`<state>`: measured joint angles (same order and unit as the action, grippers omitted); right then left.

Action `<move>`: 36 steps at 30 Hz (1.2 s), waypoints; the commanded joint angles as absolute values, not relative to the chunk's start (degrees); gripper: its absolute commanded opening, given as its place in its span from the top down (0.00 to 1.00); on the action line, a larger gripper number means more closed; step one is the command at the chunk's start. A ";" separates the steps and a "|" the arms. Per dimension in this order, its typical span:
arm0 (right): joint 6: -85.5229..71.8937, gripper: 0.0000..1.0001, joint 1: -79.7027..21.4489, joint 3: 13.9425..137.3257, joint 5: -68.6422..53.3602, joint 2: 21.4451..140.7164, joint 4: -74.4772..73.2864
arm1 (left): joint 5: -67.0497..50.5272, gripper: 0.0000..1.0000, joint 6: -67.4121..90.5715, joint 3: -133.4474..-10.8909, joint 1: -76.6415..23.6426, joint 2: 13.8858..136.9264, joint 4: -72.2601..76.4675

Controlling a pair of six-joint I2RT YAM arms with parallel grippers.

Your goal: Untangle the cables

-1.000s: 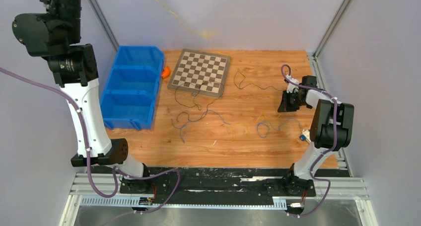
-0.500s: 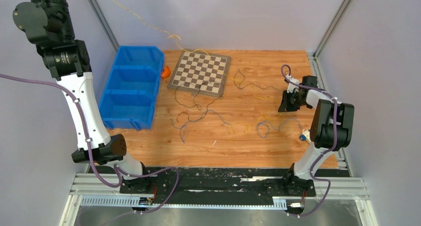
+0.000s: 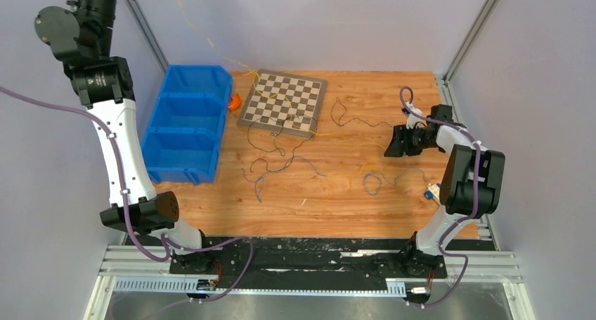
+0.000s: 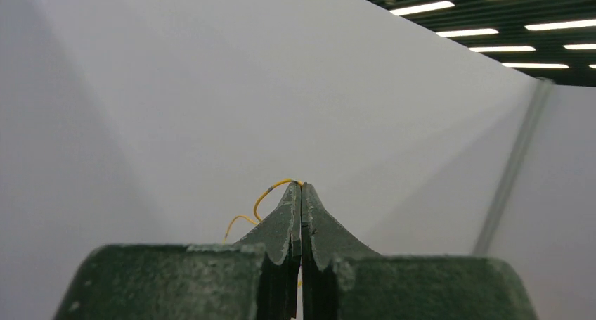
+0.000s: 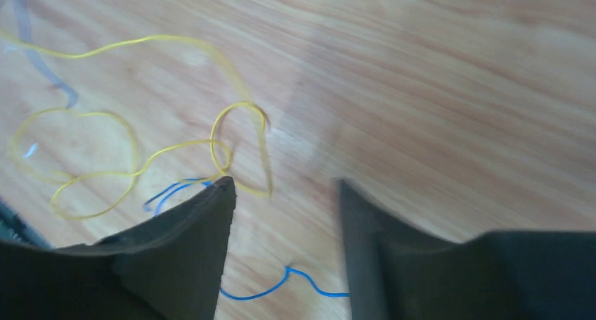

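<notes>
The left claw (image 4: pixel 301 193) is clenched on a yellow cable (image 4: pixel 267 190), pinched at its tips, high above the tabletop's (image 3: pixel 351 207) far left corner. The right claw (image 5: pixel 284 190) stands partly open near the right edge, gripping nothing, just over yellow loops (image 5: pixel 239 144) and a blue cable (image 5: pixel 261 290). Other cables (image 3: pixel 281 158) sprawl across the middle, beside a chessboard (image 3: pixel 283 102).

High rear overview; two close wrist views
</notes>
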<state>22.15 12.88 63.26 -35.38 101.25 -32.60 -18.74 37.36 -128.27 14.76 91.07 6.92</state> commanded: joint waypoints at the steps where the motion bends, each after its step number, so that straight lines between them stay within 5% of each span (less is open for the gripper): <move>1: 24.87 0.36 11.41 69.56 -52.58 94.23 -36.87 | -40.33 1.00 53.04 -120.13 8.84 89.48 18.99; 6: 21.40 0.13 5.54 76.78 -57.20 89.72 -35.97 | -46.43 1.00 52.31 -119.34 -2.00 90.01 20.07; 12: 13.79 0.01 -6.05 83.27 -58.02 89.57 -30.39 | -47.78 1.00 53.71 -124.58 -9.05 94.39 19.54; 27: -4.12 0.00 -27.67 77.27 -47.07 100.13 6.67 | -43.75 1.00 54.32 -129.02 -13.26 98.82 22.22; 33: -10.26 0.47 -29.02 78.28 -50.01 105.60 13.00 | -41.90 1.00 51.60 -128.74 -13.00 98.16 19.87; 36: -9.77 0.59 -29.14 77.39 -50.00 106.29 13.61 | -40.74 1.00 51.37 -128.28 -12.39 97.94 19.13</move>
<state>-7.46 -28.75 75.81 -49.39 106.43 6.37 -43.11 52.71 -127.04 -12.93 99.11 19.16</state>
